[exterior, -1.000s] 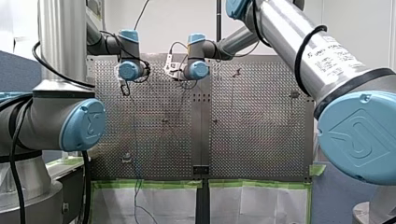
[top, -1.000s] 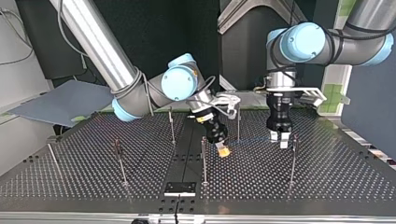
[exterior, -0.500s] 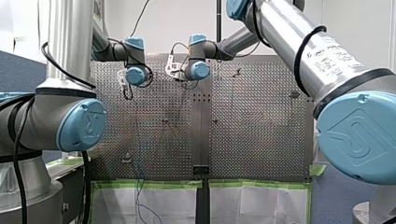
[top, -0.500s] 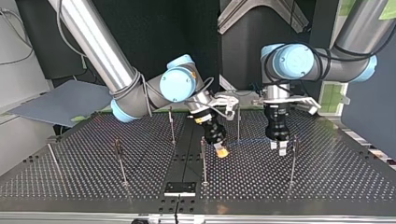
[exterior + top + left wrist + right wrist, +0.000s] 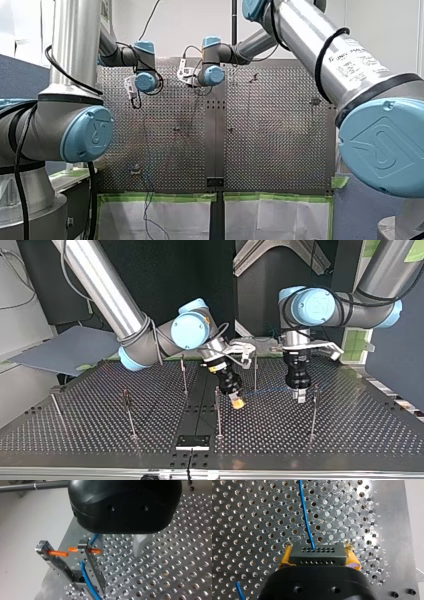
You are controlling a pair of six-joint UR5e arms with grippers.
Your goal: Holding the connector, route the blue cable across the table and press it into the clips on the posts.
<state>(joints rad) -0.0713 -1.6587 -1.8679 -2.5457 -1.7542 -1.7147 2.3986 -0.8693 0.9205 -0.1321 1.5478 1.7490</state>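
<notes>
My right gripper (image 5: pixel 319 558) is clamping the connector (image 5: pixel 315 552) between its yellow pads (image 5: pixel 285 558). The blue cable (image 5: pixel 305 515) is leaving the connector's face and running straight ahead, away from this gripper. In the top view it is stretching sideways toward my left gripper (image 5: pixel 300 394), whose grip I cannot tell. That gripper is hanging just beside a post (image 5: pixel 313 412), so it is probably the nearer one for pressing.

My left arm (image 5: pixel 67 45) and my right arm (image 5: pixel 300 30) are silver tubes with pale-blue joint caps (image 5: pixel 87 134) and black cables (image 5: pixel 327 47).
</notes>
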